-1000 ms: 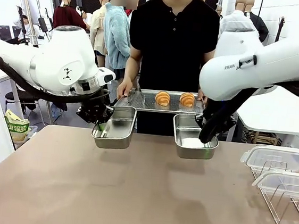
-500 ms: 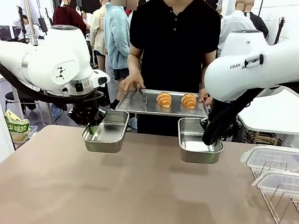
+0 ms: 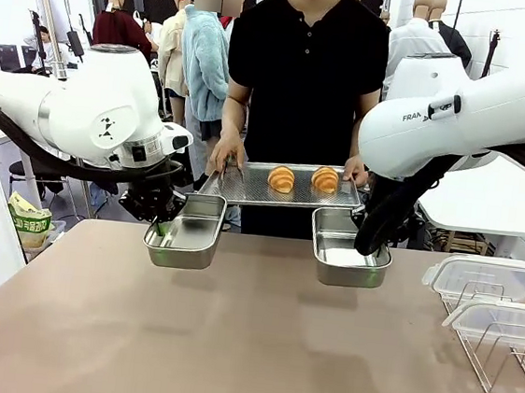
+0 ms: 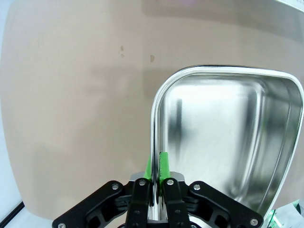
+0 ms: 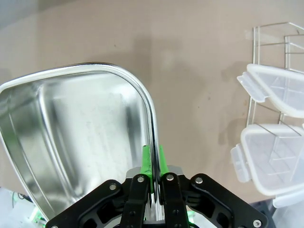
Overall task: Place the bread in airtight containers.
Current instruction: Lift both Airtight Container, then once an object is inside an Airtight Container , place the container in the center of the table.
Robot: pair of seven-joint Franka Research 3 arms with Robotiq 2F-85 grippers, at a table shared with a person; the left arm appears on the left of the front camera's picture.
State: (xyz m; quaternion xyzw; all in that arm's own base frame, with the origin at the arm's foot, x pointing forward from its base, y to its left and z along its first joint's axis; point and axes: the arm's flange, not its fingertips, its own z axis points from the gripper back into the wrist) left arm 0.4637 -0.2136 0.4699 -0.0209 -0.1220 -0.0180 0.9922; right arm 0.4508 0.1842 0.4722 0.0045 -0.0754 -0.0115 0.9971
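Left gripper (image 3: pixel 161 227) (image 4: pixel 156 164) is clamped tight on the rim of the left container (image 3: pixel 185 237) (image 4: pixel 223 133), green pads pinching the steel wall. Right gripper (image 3: pixel 363 243) (image 5: pixel 153 161) does the same on the rim of the right container (image 3: pixel 348 254) (image 5: pixel 85 137). Both tubs look to be held well above the table (image 3: pixel 247 345), judging by the shadows under them, though I can't be sure from this angle. Both are empty. Behind them the person (image 3: pixel 303 79) holds out a perforated tray (image 3: pixel 244 190), and the two croissants (image 3: pixel 281 179) sit on it side by side, just beyond the tubs. So the containers are offered up, with no bread loaded yet. Left to do, by my reckoning: a croissant into each tub. Then the translucent lids (image 3: pixel 484 276) (image 5: pixel 280 90), waiting on the wire rack (image 3: pixel 499 357) at the right, get snapped on.
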